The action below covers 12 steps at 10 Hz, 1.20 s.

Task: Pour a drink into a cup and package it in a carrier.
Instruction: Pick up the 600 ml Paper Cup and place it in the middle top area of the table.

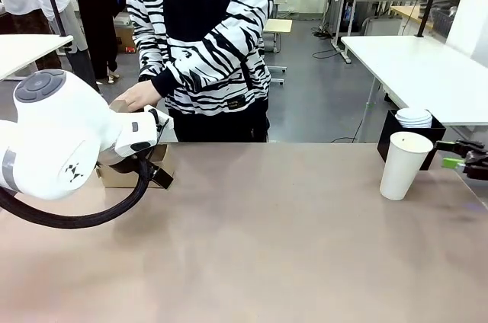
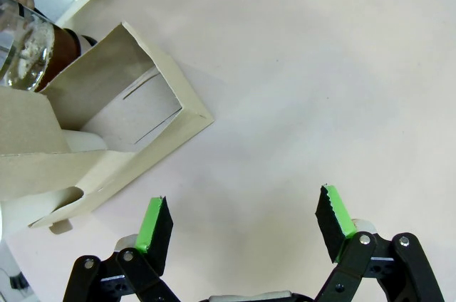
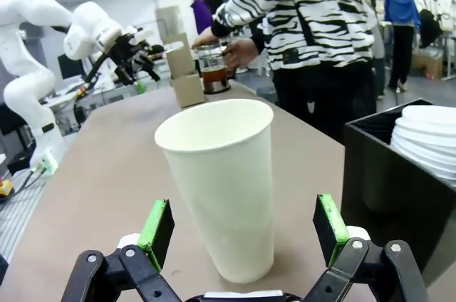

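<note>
The white paper cup (image 1: 404, 164) stands upright and lidless at the table's right side. My right gripper (image 1: 448, 153) is open just to the right of it. In the right wrist view the cup (image 3: 221, 181) sits between the spread fingers of that gripper (image 3: 246, 231), not touched. The brown cardboard carrier (image 1: 122, 174) stands at the far left, partly hidden by my left arm (image 1: 69, 140). My left gripper (image 2: 246, 220) hangs open over bare table beside the carrier (image 2: 107, 124). A person's hand (image 3: 239, 49) holds the glass carafe (image 3: 214, 74) of dark drink (image 2: 68, 45) next to the carrier (image 3: 182, 74).
A black box (image 1: 389, 136) with a stack of white lids (image 1: 414, 117) stands behind the cup at the far right edge. The person in a striped top (image 1: 206, 33) stands at the far side of the table (image 1: 267, 247).
</note>
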Each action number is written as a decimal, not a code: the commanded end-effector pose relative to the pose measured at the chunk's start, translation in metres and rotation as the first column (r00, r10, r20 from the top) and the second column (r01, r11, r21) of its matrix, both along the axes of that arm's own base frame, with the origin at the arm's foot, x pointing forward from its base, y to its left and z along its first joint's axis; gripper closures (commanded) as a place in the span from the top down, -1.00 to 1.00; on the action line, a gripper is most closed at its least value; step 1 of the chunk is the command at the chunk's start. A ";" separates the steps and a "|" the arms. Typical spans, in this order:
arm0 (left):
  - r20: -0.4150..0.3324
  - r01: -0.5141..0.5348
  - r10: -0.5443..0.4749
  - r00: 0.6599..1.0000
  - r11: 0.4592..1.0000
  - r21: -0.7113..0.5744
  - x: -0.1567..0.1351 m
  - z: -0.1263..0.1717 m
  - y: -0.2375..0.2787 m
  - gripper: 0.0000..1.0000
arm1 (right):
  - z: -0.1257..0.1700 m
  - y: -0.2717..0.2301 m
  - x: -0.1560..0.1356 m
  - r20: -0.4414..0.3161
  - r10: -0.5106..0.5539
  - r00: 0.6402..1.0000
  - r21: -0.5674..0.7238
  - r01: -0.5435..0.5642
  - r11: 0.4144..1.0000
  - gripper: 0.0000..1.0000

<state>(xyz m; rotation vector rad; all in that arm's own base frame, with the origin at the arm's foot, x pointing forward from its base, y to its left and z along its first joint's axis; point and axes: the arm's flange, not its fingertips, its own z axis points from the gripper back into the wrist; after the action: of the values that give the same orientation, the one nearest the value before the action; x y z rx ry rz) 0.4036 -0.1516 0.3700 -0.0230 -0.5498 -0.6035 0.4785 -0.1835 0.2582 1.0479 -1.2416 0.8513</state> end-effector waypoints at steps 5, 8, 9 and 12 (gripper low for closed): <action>0.000 0.001 -0.001 1.000 1.000 -0.002 0.000 0.000 0.000 1.00 | 0.004 0.008 -0.001 0.027 -0.024 0.999 -0.061 0.026 0.998 1.00; 0.000 0.001 -0.001 1.000 1.000 -0.002 0.000 0.000 0.000 1.00 | -0.007 0.030 0.006 0.054 -0.060 0.997 -0.066 0.063 0.996 1.00; 0.000 0.001 -0.001 1.000 1.000 -0.002 0.000 0.000 0.000 1.00 | -0.010 0.034 0.006 0.055 -0.054 0.997 -0.067 0.057 0.996 1.00; 0.000 0.001 -0.001 1.000 1.000 -0.002 0.000 0.000 0.000 1.00 | -0.016 0.049 0.007 0.055 0.000 0.998 -0.060 0.004 0.998 1.00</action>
<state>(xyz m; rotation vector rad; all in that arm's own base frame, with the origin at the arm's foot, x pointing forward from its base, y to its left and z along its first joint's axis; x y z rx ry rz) 0.4036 -0.1516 0.3700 -0.0230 -0.5498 -0.6035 0.4886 -0.1428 0.2425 0.9992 -1.2294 0.8938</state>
